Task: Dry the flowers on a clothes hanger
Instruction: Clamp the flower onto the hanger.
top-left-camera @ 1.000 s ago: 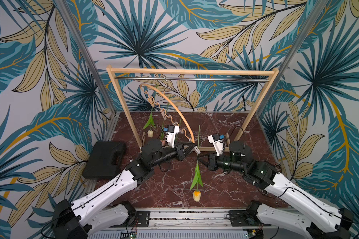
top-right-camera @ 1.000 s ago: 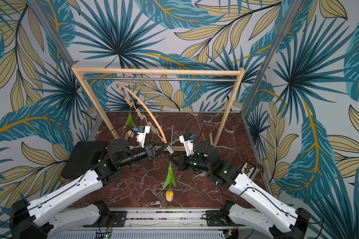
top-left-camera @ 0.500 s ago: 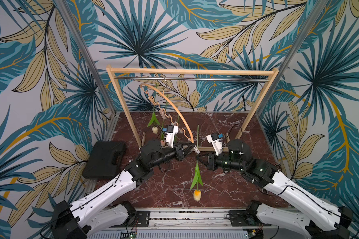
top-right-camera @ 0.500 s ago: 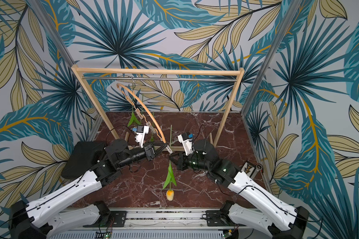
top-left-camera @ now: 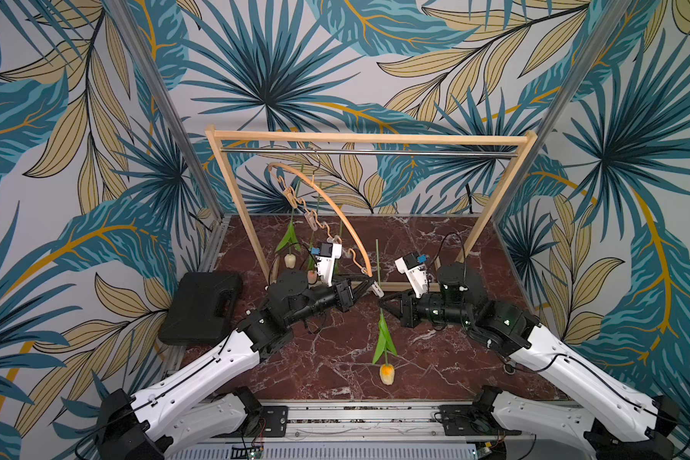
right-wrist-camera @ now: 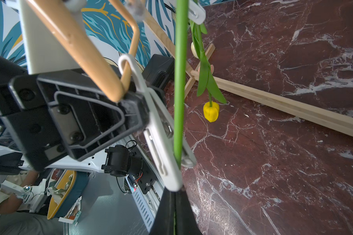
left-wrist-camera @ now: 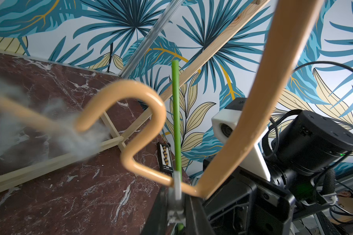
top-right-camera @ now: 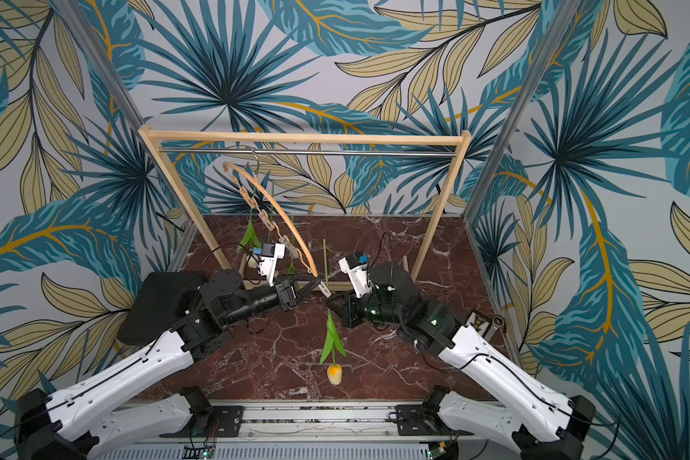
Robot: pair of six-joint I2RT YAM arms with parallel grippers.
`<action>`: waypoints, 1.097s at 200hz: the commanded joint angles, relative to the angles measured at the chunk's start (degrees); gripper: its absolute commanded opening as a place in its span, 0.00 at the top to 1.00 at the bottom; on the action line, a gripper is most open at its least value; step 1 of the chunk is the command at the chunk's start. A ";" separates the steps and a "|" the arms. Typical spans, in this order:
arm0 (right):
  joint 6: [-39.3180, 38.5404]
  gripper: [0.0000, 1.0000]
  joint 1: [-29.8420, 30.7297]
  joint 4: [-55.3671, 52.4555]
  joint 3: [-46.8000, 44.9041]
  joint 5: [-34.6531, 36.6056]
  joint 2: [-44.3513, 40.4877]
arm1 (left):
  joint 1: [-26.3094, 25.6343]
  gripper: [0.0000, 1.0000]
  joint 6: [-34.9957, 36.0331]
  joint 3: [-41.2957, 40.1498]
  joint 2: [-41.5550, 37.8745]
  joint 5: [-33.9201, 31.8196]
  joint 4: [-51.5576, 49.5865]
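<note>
The wooden clothes hanger [top-left-camera: 335, 207] [top-right-camera: 283, 215] hangs tilted from the rack rod. A cream tulip [top-left-camera: 290, 261] and a pink one [top-left-camera: 312, 275] hang head down from it, as does a yellow one [right-wrist-camera: 211, 112]. My left gripper [top-left-camera: 369, 284] [left-wrist-camera: 176, 195] is shut on a white clothespin [left-wrist-camera: 177, 187] [right-wrist-camera: 161, 142] at the near end of the hanger's wavy bar. My right gripper [top-left-camera: 382, 304] [right-wrist-camera: 174, 193] is shut on the green stem [right-wrist-camera: 179, 81] of the yellow-orange tulip [top-left-camera: 386, 373], which hangs head down. The stem runs up through the clothespin's mouth.
The large wooden rack frame [top-left-camera: 494, 199] with its metal rod [top-left-camera: 375, 151] stands across the marble floor, its base bar [right-wrist-camera: 293, 109] low behind the grippers. A black case [top-left-camera: 202, 306] lies at the left edge. A small connector board [top-right-camera: 477, 318] sits at the right.
Both grippers have barely shifted and keep their holds. The hung tulips have swayed a little with the hanger.
</note>
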 commanded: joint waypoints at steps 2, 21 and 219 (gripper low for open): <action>-1.26 1.00 0.18 -0.72 1.35 -1.52 -0.33 | -0.07 0.84 0.14 -2.17 -1.24 -0.90 -0.97; -1.23 1.00 0.18 -0.56 1.34 -1.59 -0.35 | -0.07 0.71 -0.37 -2.85 -1.50 -0.92 -0.02; 1.98 0.92 0.27 1.76 -1.15 1.00 -1.46 | -0.07 0.34 1.79 -4.79 -9.52 -7.14 -7.56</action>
